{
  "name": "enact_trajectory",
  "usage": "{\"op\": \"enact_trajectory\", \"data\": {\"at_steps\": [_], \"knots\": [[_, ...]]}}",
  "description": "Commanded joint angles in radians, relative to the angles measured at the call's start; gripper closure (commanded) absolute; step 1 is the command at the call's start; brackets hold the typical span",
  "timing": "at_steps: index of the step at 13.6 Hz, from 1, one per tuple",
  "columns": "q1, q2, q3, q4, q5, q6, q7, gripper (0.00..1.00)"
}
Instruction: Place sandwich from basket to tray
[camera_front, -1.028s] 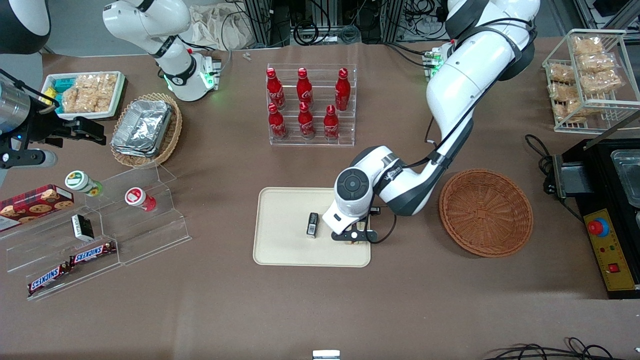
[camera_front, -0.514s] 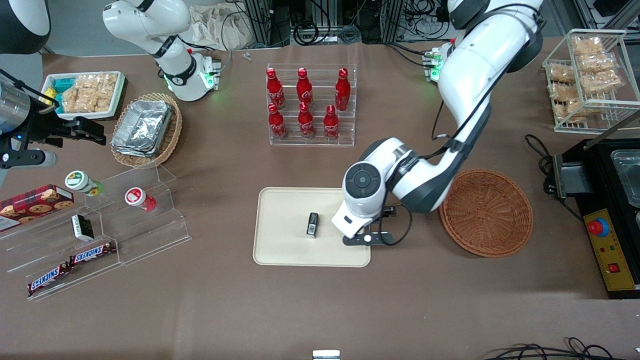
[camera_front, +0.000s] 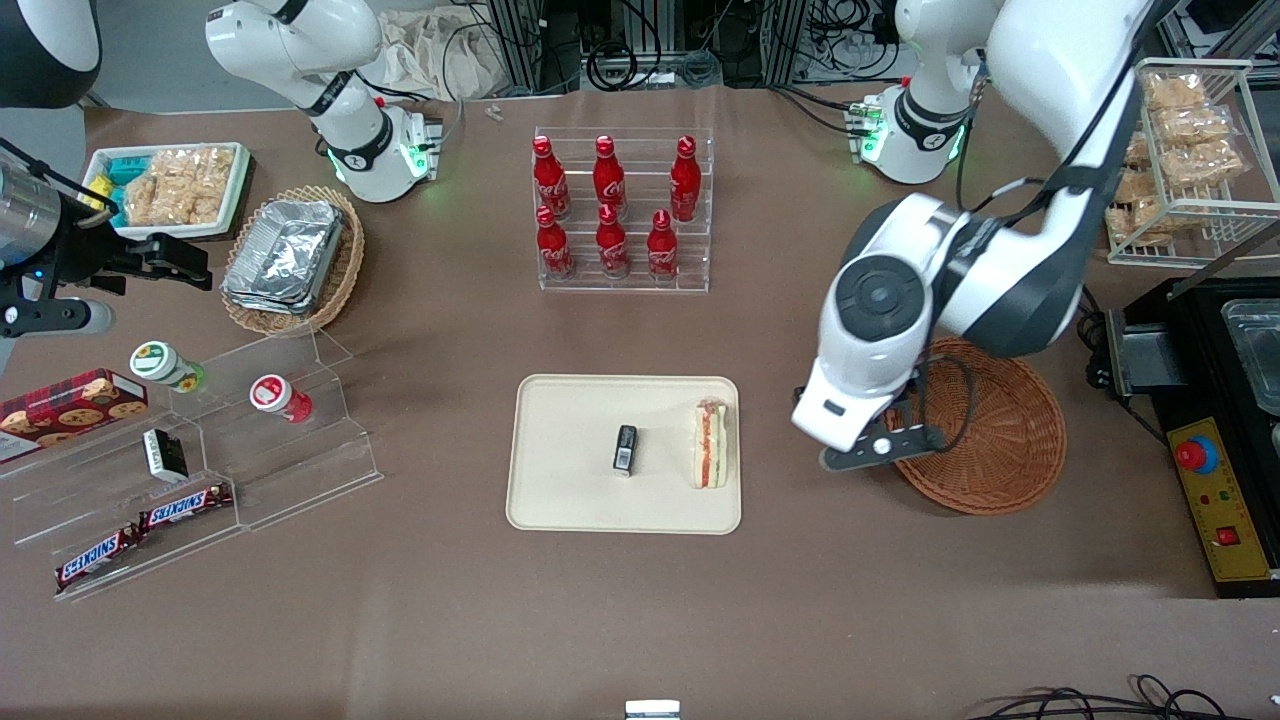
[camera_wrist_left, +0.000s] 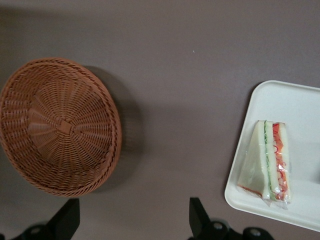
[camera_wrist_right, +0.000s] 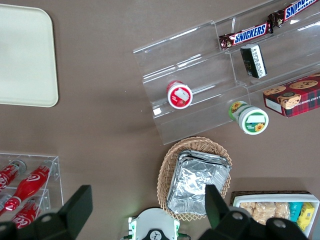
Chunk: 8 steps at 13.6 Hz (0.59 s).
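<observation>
The sandwich (camera_front: 711, 444), a wrapped wedge of white bread with red and green layers, lies on the cream tray (camera_front: 570, 500) at the tray's edge nearest the basket. It also shows in the left wrist view (camera_wrist_left: 267, 162) on the tray (camera_wrist_left: 300, 105). The round reddish-brown wicker basket (camera_front: 985, 440) is empty and also shows in the left wrist view (camera_wrist_left: 55, 125). My left gripper (camera_wrist_left: 134, 220) is open and empty, raised above the bare table between the tray and the basket. In the front view the wrist hides its fingers.
A small black item (camera_front: 625, 448) lies in the middle of the tray. An acrylic rack of red cola bottles (camera_front: 620, 210) stands farther from the front camera. A black machine (camera_front: 1225, 420) stands at the working arm's end of the table. Acrylic snack steps (camera_front: 200, 450) stand toward the parked arm's end.
My left gripper has let go of the sandwich on the tray, risen, and moved off toward the basket. The sandwich, hidden under the wrist before, now lies in plain view.
</observation>
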Motion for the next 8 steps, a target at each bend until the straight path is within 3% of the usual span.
{"op": "enact_trajectory", "data": {"at_steps": [1,5,8], "knots": [[0.06,-0.185,-0.009,-0.158,-0.076,0.02,0.018,0.01],[0.179,-0.305,0.006,-0.152,-0.197,-0.032,0.023,0.01],[0.224,-0.31,0.006,-0.143,-0.207,-0.054,0.014,0.01]]}}
